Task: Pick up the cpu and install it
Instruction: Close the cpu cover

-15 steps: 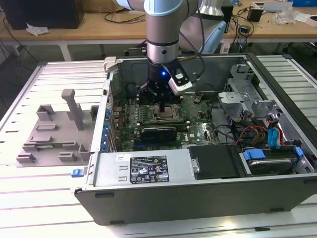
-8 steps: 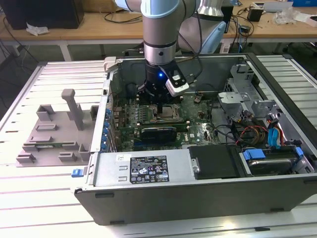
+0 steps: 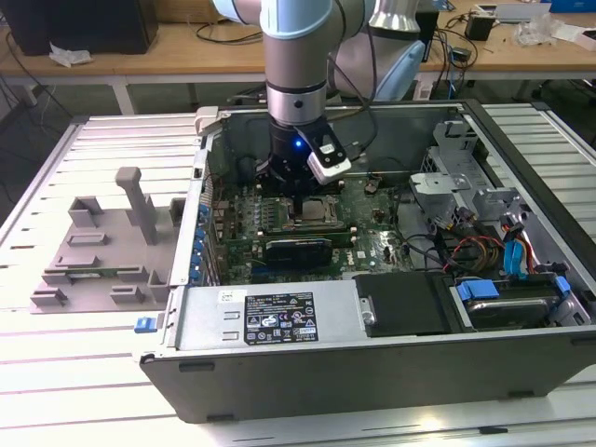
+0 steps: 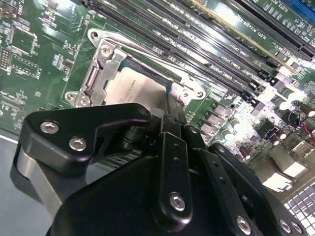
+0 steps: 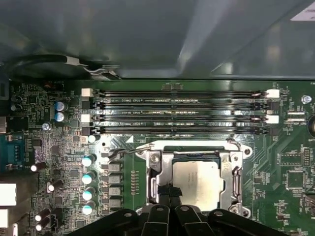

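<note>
cpu lay within the socket frame, lower centre of the first wrist view. gripper stood at its edge; it was closed; whether it held anything could not be determined. judged: seating step in hand; square alignment required.

Open grey metal computer case stands on the slatted metal table, with a grey plastic fixture at the exterior view's left of it. Inside, the flat silver cpu lies in the green motherboard's steel-framed socket, black gripper directly over it.
</note>
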You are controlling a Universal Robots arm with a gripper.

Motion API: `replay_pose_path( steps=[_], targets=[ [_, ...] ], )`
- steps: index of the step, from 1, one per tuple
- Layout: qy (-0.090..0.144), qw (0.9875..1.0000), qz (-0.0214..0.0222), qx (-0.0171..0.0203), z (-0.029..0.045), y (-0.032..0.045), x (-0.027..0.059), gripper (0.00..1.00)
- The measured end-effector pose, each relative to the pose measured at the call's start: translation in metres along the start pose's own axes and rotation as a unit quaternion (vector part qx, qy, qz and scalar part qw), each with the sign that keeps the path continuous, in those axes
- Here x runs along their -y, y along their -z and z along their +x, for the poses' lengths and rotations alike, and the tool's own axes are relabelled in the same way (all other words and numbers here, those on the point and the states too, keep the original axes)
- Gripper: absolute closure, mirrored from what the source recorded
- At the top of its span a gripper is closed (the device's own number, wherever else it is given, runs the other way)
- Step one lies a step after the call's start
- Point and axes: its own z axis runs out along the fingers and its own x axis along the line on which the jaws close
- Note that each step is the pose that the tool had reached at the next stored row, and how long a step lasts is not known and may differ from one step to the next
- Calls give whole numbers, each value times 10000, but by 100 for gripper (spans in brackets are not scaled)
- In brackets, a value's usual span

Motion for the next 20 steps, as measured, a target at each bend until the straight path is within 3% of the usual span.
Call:
replay_pose_path(
  steps=[4, 20],
  targets=[
    [2, 10000, -1, 3, 57, -37, -1, 89],
    [5, 10000, 0, 3, 65, -66, -2, 89]
  ],
)
